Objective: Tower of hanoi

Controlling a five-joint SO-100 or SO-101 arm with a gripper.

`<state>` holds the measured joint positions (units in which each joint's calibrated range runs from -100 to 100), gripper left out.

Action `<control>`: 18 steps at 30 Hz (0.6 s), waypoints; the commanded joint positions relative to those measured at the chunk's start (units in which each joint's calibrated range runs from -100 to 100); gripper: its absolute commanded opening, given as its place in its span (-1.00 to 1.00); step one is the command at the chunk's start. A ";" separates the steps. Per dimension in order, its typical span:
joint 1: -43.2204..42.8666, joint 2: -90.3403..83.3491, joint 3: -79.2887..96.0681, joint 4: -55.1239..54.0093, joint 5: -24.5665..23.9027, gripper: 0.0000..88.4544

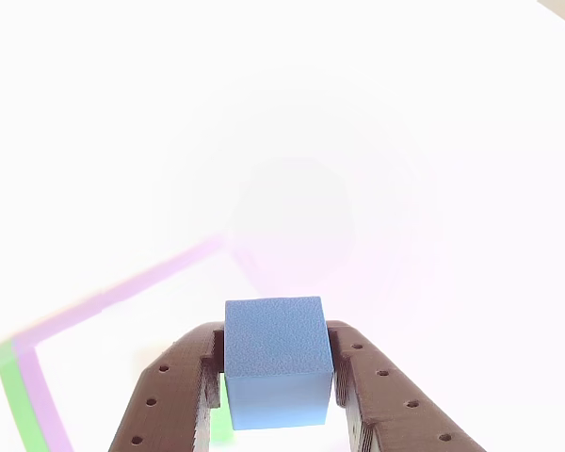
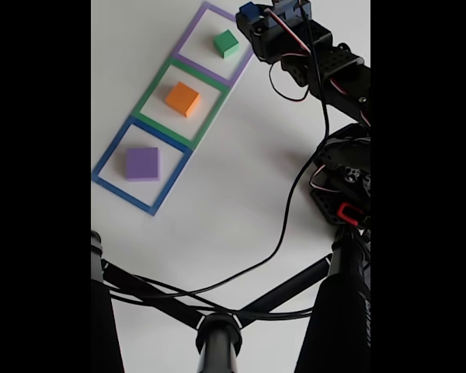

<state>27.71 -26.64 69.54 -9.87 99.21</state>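
Clamped between the two brown perforated fingers (image 1: 174, 395) of the gripper (image 1: 275, 381), the small blue cube (image 1: 278, 363) is seen close up in the other view, each finger pressed against one side face of it. The ground behind it is washed out almost to white; a faint purple outline (image 1: 122, 292) and a green outline (image 1: 14, 400) are made out at the lower left.

In the fixed view the blue cube (image 2: 248, 12) is carried at the tip of the black arm (image 2: 326, 66), held beside the upper right edge of the purple square outline (image 2: 188, 40). Whether it is lifted clear of the white worktop (image 2: 233, 202) or resting on it cannot be told. Three flat outlines are laid in a diagonal row on the worktop, edge to edge. The green block (image 2: 226, 43) is set inside the purple outline, the orange-yellow block (image 2: 182, 99) inside the green outline (image 2: 151, 92), and the purple block (image 2: 143, 164) inside the blue outline (image 2: 113, 151). The three blocks lie well apart from one another, each alone in its square.

A black cable (image 2: 291, 210) is trailed from the arm across the worktop, and black stand tubes (image 2: 217, 334) are crossed in the foreground.
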 commanded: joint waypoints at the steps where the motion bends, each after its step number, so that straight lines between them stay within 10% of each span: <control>1: -2.11 6.89 0.01 -11.91 0.79 -0.94; 18: -4.03 31.52 -0.63 -40.90 0.79 -0.93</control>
<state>24.52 3.59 69.89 -46.15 99.21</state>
